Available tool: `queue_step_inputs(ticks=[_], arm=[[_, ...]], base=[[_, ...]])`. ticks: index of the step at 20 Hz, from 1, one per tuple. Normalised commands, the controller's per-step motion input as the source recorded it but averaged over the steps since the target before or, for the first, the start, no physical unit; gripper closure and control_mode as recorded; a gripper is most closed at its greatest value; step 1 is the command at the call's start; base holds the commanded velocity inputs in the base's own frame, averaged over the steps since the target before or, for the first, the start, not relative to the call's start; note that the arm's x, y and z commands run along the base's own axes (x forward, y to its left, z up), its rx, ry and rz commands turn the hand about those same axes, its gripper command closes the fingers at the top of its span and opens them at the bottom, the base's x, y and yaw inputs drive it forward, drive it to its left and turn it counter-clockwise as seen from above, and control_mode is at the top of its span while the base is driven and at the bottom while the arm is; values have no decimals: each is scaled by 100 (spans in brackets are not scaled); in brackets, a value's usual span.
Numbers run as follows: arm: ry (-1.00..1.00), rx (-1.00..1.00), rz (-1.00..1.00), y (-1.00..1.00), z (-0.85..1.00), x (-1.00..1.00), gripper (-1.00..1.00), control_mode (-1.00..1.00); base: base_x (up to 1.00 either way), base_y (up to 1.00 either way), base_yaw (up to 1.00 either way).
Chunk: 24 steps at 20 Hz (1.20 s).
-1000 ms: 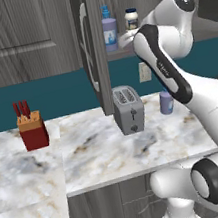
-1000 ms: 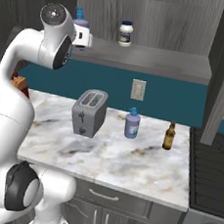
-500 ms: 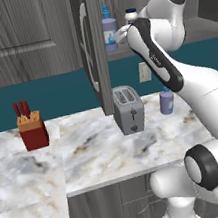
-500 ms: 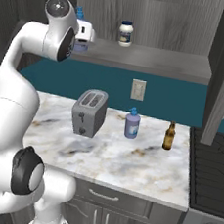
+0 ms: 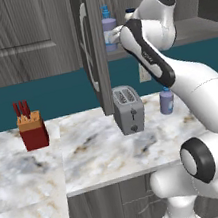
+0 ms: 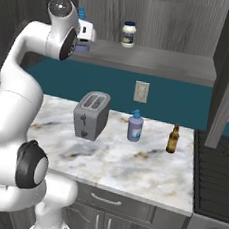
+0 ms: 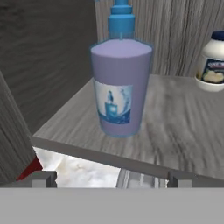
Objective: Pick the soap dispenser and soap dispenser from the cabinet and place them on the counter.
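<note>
So the fingertips are sitting spread as wide as they go with nothing between them, poking up at the bottom of the hand view just short of the shelf lip. The gripper isn't touching anything.

Straight ahead of them, standing upright on that cabinet shelf, is the soap dispenser: lavender body, blue pump on top, label facing the hand. Its long axis is running vertical, so the fingers are lining up to straddle the body from the sides, roughly centred, maybe a hair off to the left of the gap. My read is the next bit is just a push forward over the shelf edge until the bottle is between the pads, then a squeeze.

A small white jar is on the same shelf, off to the dispenser's right and well apart, so it shouldn't get bumped.

The arm is reaching up high, elbow bent, wrist tucked in by the open cabinet door.

The other soap dispenser is already standing on the marble counter, between the toaster and a brown bottle.
</note>
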Motion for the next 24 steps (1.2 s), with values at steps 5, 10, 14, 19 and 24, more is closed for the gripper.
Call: queue_step_inputs(ticks=[5,10,14,19,24], arm=[[-5,0,1,2,-9,35,-100,-100],[-5,0,0,5,-4,29,-100,-100],[-4,0,0,11,-1,25,-100,-100],[-1,0,0,3,0,29,-100,-100],[-3,0,0,0,-7,30,-100,-100]], base=[[0,0,0],[0,0,0],[0,0,0],[0,0,0],[0,0,0]])
